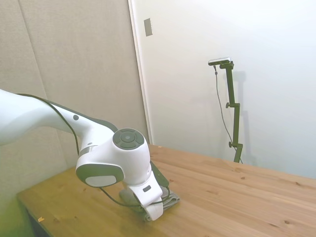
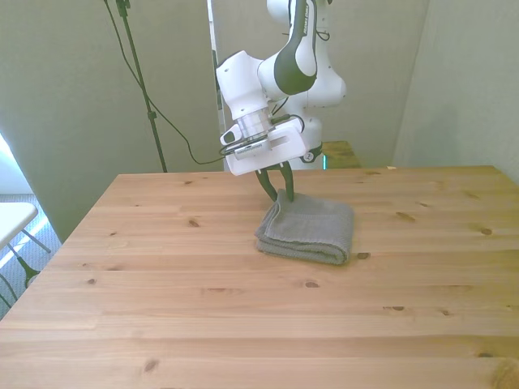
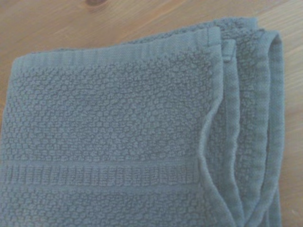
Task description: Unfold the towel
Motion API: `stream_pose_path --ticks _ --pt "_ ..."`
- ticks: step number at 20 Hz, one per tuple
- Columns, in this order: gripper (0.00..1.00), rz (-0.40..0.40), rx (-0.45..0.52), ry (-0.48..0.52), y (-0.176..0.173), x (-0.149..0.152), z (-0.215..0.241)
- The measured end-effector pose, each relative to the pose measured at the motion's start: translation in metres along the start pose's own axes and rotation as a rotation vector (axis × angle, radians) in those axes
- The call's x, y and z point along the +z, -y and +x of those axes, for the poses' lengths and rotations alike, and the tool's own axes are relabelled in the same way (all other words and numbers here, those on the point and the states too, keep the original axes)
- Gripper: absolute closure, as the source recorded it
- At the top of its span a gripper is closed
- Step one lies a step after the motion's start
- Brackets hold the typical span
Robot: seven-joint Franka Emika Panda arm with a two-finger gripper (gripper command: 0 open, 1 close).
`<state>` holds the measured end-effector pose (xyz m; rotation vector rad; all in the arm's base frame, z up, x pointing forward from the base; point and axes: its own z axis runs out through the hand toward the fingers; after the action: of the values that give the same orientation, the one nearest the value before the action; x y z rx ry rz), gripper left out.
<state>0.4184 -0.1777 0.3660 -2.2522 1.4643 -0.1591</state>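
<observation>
We see our pincer point(image 2: 281, 188) low over the far corner of the towel point(image 2: 308, 227), its two dark fingers parted a little and straddling that corner's edge; whether they already pinch cloth we cannot tell. The towel lies folded into a thick pad near the middle of the table point(image 2: 162, 308), and the wrist view shows several stacked hems along one side. We judge this the grasping step: next we must catch only the top layer, lift it, and draw it back.
</observation>
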Motion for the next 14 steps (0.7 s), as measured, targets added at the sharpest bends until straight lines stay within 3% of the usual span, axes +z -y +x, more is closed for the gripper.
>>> stream_pose_path --ticks 8,14 --pt "1.00 0.050 -0.021 -0.042 0.022 -0.031 0.006" --pt "1.00 0.058 -0.081 -0.125 0.096 -0.065 -0.021"
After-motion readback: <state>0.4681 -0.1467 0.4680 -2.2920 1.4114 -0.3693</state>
